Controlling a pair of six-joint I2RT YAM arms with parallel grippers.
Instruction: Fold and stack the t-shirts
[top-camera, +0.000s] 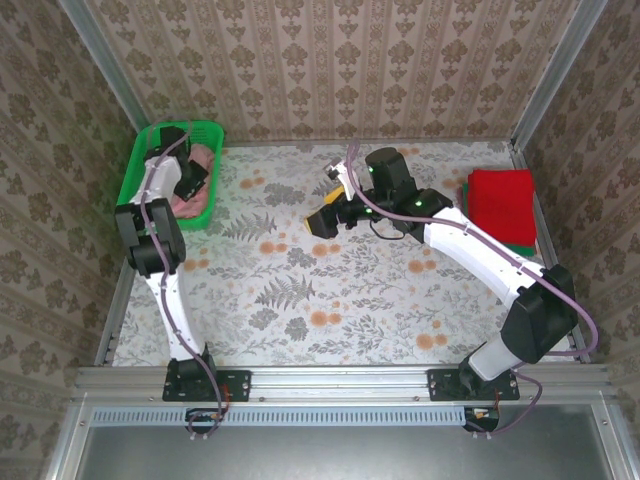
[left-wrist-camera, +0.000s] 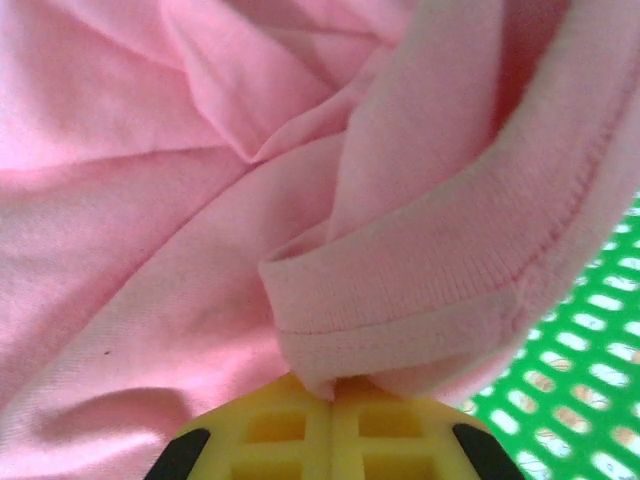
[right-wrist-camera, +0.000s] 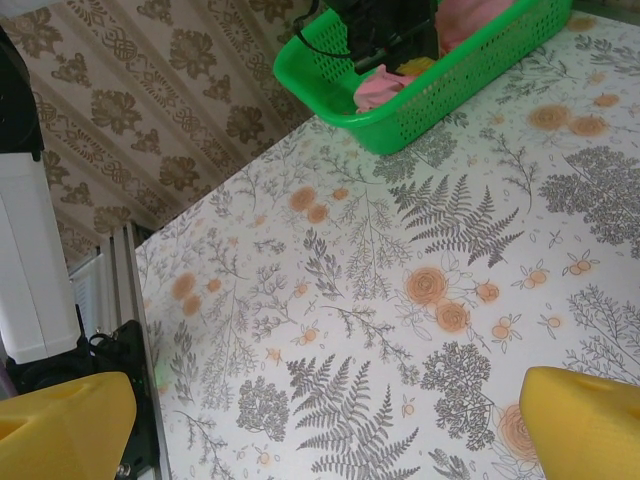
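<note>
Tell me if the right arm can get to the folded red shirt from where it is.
Probably yes. The red shirt lies uncovered at the right side of the table, on that arm's own side. The right gripper hangs open over the table's middle, holding nothing, and nothing stands between them.

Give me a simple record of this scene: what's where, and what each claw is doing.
Container: basket, far left of the table
Inside it: pink shirt, crumpled, not yet folded
Finished pile: red shirt, folded, lying on a green shirt, far right
Left arm: left gripper down in the basket, shut on a fold of the pink shirt
Right arm: right gripper open, empty, above mid-table
</note>
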